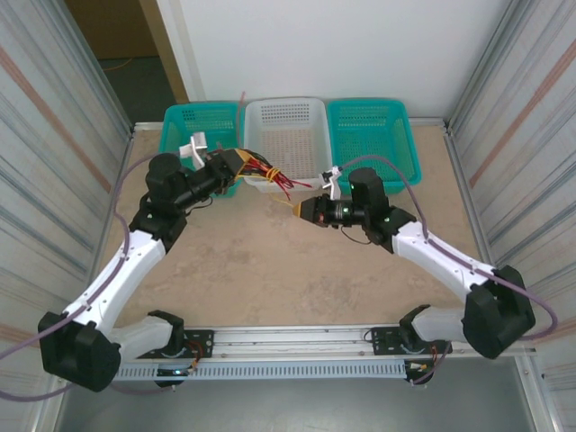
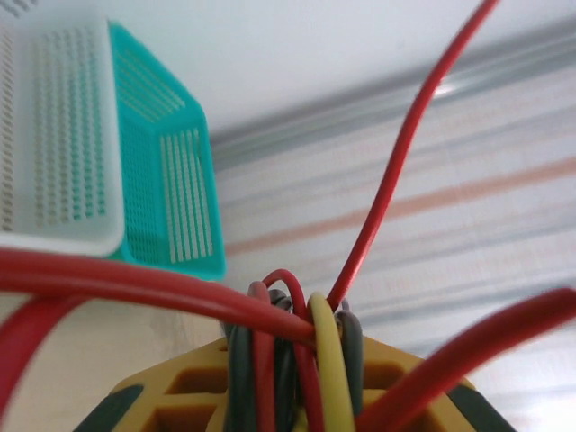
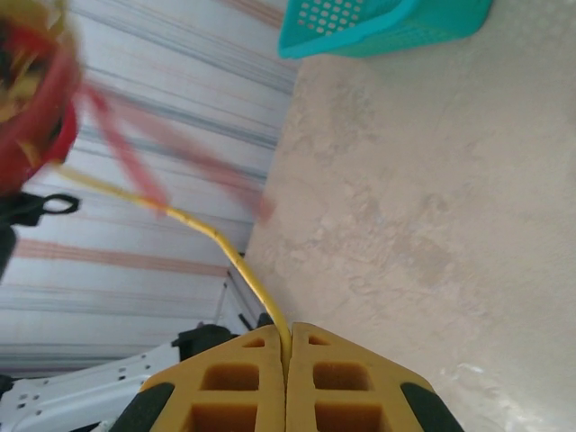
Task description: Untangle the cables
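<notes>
The worktop (image 1: pixel 270 270) carries three baskets along its far edge, a white basket (image 1: pixel 286 126) flanked by two teal baskets (image 1: pixel 193 126). Both arms reach in towards the white basket's near edge, one from each side.

The left tool (image 1: pixel 236 165) is held above the worktop just in front of the white basket's near-left corner. It is clamped narrowly on the knot of cables (image 1: pixel 270 175). Its wrist camera shows red, yellow and dark strands packed side by side between the yellow fingers (image 2: pixel 180 396), with loose red loops springing out above them.

The right tool (image 1: pixel 301 209) sits a little way off, facing the left one. Its fingers are pressed together on a single yellow strand (image 3: pixel 238 261), which runs from their tips up to the blurred red-and-yellow bundle (too soft in that view to count strands).

The step in hand looks like teasing one cable out of the knot: the left arm anchors the bundle while the right draws the yellow strand away.

The next move probably calls for a steady pull by the right arm, away from the left. The left grip must stay firm, and the red loops may snag the yellow strand. If the whole bundle starts to follow, a fresh hold nearer the knot would be wise.
</notes>
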You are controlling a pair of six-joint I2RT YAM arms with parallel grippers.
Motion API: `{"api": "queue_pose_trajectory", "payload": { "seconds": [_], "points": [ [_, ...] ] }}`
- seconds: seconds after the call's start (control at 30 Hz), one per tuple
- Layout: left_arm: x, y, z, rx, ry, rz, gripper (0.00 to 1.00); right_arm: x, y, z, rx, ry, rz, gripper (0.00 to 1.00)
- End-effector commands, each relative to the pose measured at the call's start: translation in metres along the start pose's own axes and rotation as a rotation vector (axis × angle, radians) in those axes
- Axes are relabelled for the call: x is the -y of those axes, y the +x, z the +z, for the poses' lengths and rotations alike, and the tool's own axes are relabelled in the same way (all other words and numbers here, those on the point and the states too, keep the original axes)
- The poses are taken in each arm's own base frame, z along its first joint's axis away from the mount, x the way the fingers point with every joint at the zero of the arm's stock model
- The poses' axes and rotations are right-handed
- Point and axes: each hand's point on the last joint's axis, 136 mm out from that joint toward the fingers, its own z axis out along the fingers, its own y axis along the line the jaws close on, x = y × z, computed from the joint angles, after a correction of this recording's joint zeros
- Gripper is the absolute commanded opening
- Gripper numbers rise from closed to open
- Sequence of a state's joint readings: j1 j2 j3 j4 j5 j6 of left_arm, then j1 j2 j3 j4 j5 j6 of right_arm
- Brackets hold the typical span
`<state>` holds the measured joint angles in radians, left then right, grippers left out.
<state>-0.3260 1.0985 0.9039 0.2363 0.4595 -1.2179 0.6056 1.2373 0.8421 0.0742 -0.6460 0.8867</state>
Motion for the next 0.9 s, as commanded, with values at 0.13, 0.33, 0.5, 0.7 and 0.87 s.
{"api": "queue_pose_trajectory", "payload": {
  "seconds": [0.13, 0.33, 0.5, 0.7, 0.87],
  "points": [
    [-0.017, -0.043, -0.006, 0.235, -0.046, 0.005, 0.00, -0.044, 0.009, -0.036, 0.081, -0.024, -0.034, 0.00],
    [-0.048, -0.019, -0.006, 0.131, -0.187, 0.083, 0.00, -0.093, -0.029, -0.075, 0.169, -0.015, -0.143, 0.00],
    [-0.074, 0.000, -0.020, 0.092, -0.269, 0.084, 0.00, -0.119, -0.079, -0.100, 0.267, 0.015, -0.203, 0.00],
    [-0.097, 0.006, -0.044, 0.111, -0.342, 0.049, 0.00, -0.103, -0.128, -0.131, 0.385, 0.092, -0.181, 0.00],
    [-0.120, 0.008, -0.063, 0.106, -0.420, 0.026, 0.00, -0.087, -0.147, -0.173, 0.486, 0.139, -0.141, 0.00]
  ]
}}
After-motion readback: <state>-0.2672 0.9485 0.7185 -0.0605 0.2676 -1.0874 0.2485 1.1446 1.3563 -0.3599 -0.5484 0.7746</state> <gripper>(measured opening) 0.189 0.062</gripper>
